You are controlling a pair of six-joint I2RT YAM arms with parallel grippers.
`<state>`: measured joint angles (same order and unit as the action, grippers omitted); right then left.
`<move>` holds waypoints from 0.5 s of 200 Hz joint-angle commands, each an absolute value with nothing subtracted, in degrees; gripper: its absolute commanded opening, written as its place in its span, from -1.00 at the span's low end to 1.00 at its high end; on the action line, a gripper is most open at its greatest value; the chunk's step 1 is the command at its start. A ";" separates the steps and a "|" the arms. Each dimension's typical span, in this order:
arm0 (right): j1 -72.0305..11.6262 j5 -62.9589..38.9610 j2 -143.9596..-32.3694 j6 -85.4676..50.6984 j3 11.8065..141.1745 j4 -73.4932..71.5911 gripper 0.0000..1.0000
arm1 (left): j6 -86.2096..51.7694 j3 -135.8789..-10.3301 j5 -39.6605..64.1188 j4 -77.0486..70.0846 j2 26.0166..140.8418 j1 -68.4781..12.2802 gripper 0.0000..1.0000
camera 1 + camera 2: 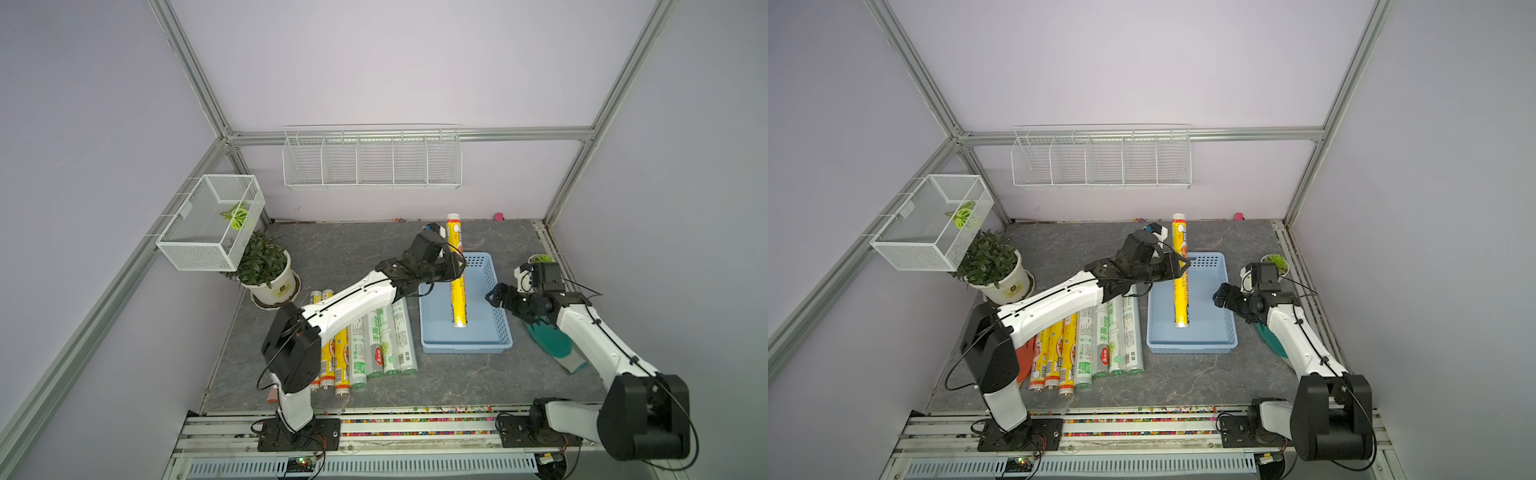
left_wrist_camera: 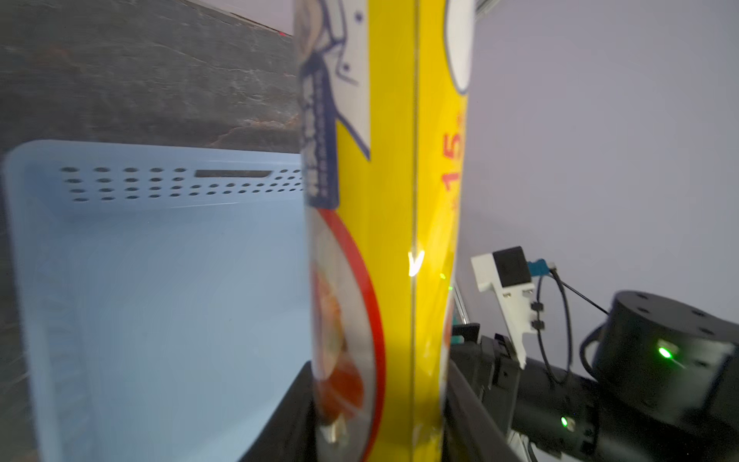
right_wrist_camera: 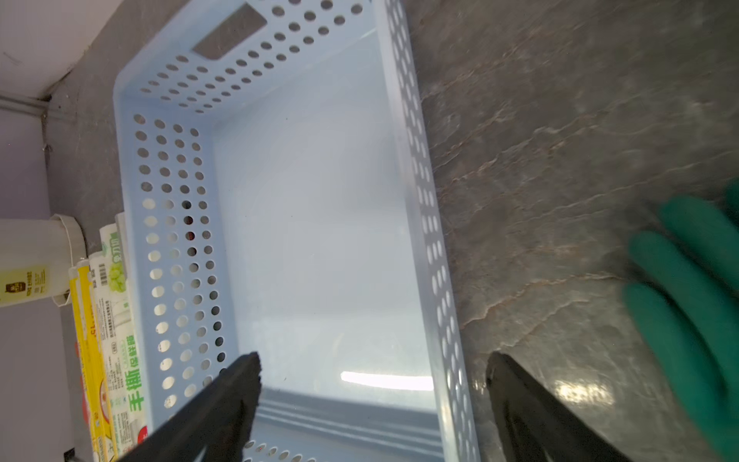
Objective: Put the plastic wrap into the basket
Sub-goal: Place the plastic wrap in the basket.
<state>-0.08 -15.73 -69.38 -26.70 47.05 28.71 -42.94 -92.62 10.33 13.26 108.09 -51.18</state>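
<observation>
A yellow roll [image 1: 458,303] is clamped near its middle by the left gripper [image 1: 456,271] at the centre of the frame. The roll is held lengthwise over the basket [image 1: 465,345], with its far end tilted up. Whether it touches the basket floor cannot be told. More rolls [image 1: 376,345] are laid side by side on the table [image 1: 415,382] left of the basket, partly hidden by the left arm. The right gripper [image 1: 494,298] is held just right of the basket with jaws parted. A green glove [image 1: 550,338] is seen beneath the right arm.
</observation>
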 commanded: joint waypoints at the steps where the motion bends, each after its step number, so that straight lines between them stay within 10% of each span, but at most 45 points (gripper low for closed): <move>1: 0.43 -9.10 -65.07 -30.74 44.09 27.48 0.87 | -44.76 -96.39 20.04 9.56 114.53 -50.66 -1.00; 100: 1.67 -9.78 -65.21 -31.98 40.75 26.75 0.89 | -54.85 -102.13 26.38 8.48 128.69 -51.71 -1.00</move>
